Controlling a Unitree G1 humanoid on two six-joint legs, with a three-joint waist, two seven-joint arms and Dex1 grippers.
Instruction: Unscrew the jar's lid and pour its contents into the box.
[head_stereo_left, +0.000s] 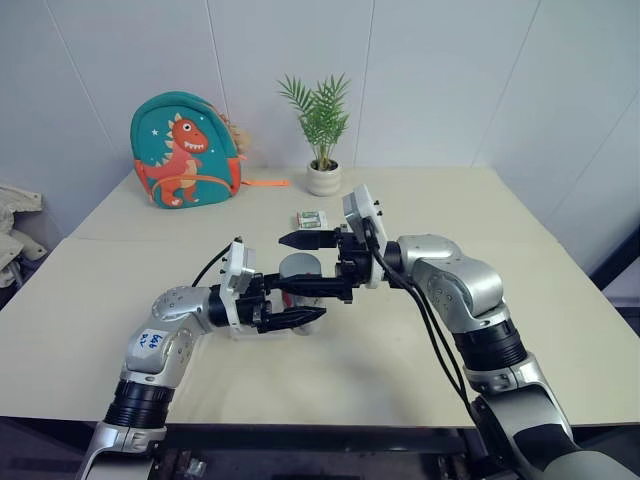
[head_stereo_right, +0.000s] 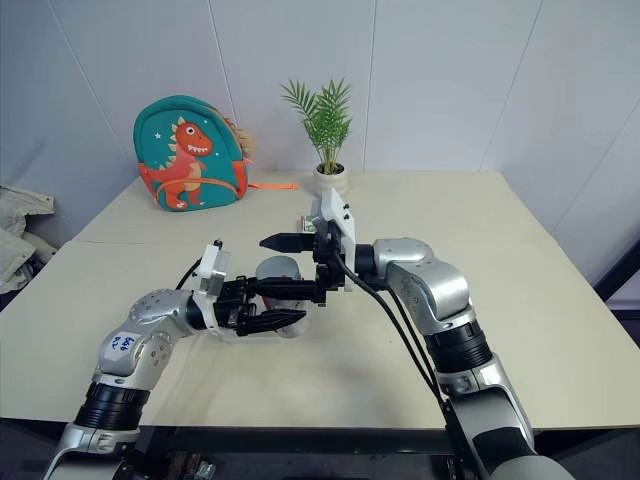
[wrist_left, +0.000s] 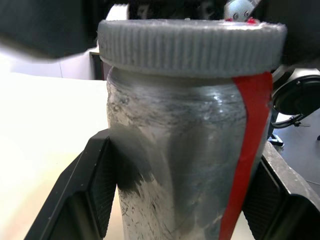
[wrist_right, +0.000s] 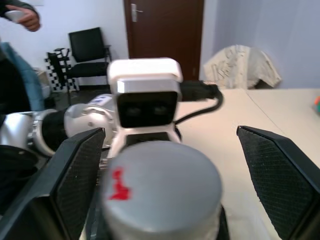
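A: Left gripper (wrist_left: 165, 200) clamped tight on the jar (wrist_left: 185, 165), body pinched between both jaws, held above the table (head_stereo_left: 520, 300). Lid (wrist_left: 192, 47) on, just past the fingertips.

B: Right gripper (wrist_right: 165, 165) spread wide, one jaw each side of the lid, neither pad touching. Nothing held.

A: Risk from here?

B: Probably closing off-centre: lid seems nearer one jaw, so a lopsided bite and a slipping twist. Could also spin the whole jar in the left jaws if the cap is stiff, or spill once loosened.

A: Different between views?

B: Left wrist: ribbed lid edge, red label stripe. Right wrist: lid top from above, red mark, gaps beside each jaw. Head views: small white-and-green packet (head_stereo_left: 312, 218) behind the jaws, plant pot (head_stereo_left: 323, 178), dinosaur backpack (head_stereo_left: 183, 150).
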